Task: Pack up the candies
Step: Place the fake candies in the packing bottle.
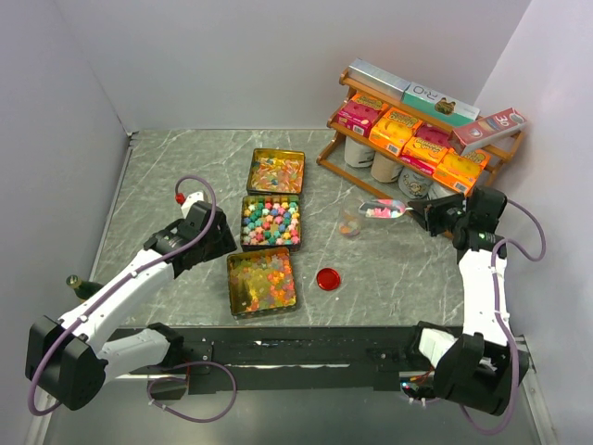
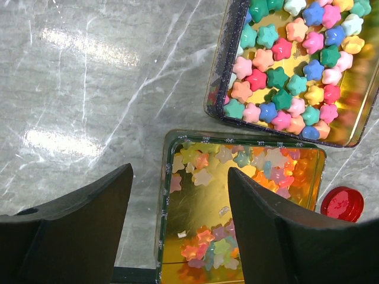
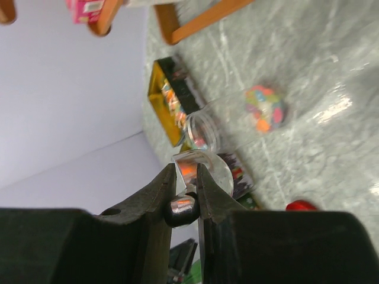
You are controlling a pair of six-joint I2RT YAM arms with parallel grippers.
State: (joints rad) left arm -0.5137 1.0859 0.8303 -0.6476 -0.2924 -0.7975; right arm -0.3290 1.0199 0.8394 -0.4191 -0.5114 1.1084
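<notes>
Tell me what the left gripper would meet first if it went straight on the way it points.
Probably the near tin: the open left gripper points down into it, near one wall, where a few pale star candies lie on the gold floor. Depth is unclear, so the rim might come first.

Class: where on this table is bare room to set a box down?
Free: far-left marble between wall and tins; near-right strip between red lid and right arm. Crowded: around jar, scoop and shelf.
</notes>
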